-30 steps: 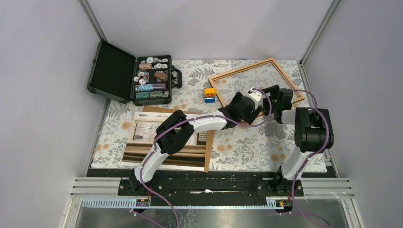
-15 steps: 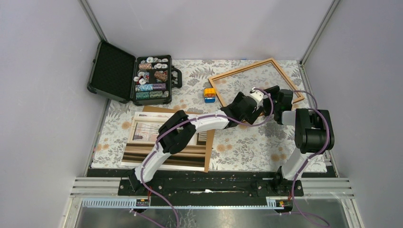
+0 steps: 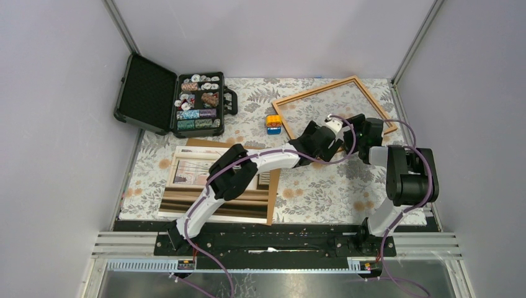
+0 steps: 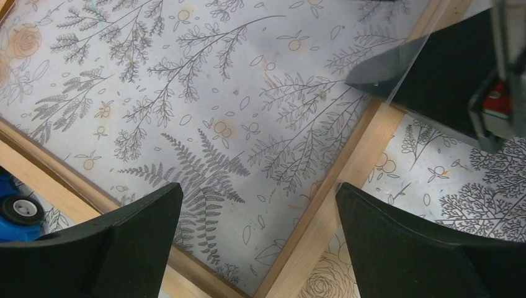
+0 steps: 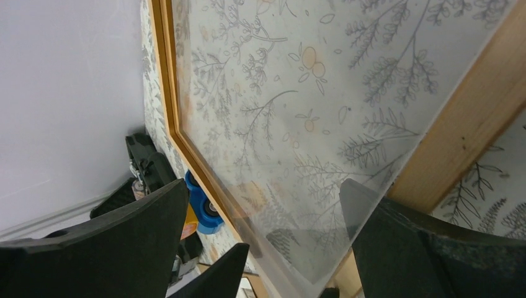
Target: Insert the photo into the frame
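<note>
The frame (image 3: 315,90) lies flat on the table (image 3: 322,186), turned at a slant, with a clear pane (image 5: 298,112) over its opening and the flowered cloth showing through. Both arms meet at the frame's near side. The left jaws hang wide open above the frame's near corner with nothing in them, their fingers (image 4: 124,242) on either side of a wooden rail. The right jaws are also spread wide at the frame's near right edge. A corner of the pane lies between their fingers (image 5: 422,242), and whether it touches them cannot be told. The photo (image 3: 186,171) is well apart from the frame, to its near left, face up on a brown backing board (image 3: 271,202). Just left of the frame sits a small yellow and blue toy (image 3: 273,123). Farther left of it stands an open black case (image 3: 149,93).
</note>
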Motion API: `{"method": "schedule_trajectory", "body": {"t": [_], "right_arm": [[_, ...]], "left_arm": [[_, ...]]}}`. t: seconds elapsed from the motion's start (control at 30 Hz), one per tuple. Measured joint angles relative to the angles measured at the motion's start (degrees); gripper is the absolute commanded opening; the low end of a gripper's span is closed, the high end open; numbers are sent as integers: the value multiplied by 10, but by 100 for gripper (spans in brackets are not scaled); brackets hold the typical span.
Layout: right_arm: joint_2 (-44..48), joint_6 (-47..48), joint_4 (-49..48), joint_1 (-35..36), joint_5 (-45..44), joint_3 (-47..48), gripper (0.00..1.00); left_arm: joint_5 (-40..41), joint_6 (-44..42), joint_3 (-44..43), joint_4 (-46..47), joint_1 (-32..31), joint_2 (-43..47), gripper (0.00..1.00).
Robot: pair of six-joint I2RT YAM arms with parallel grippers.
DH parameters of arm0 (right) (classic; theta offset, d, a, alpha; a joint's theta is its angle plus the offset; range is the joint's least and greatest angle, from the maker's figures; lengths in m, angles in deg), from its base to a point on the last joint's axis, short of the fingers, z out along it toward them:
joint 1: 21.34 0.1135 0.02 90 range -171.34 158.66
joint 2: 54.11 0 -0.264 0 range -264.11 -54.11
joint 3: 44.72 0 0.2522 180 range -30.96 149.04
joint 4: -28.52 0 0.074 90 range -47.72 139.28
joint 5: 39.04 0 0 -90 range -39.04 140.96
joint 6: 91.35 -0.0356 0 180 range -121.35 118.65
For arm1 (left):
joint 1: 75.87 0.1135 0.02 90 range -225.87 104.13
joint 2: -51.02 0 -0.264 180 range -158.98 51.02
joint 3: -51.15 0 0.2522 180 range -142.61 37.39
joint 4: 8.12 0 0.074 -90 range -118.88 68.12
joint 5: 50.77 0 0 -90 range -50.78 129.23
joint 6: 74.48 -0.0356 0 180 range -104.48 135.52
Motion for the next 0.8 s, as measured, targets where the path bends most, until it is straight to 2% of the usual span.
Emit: {"method": "schedule_trajectory", "body": {"t": [0.27,0.47,0.63,0.8], "right_arm": [[56,19,89,0,-9,-2,100],[102,40,226,0,-50,21,100],[163,91,309,0,-87,22,100],[249,191,366,0,-101,20,100]], "left_arm": [[5,11,-2,-6,2,-1,99],[0,19,-3,-9,5,-1,99],[-22,24,-12,-17,11,-5,99],[-55,29,-12,-17,20,-5,99]]}}
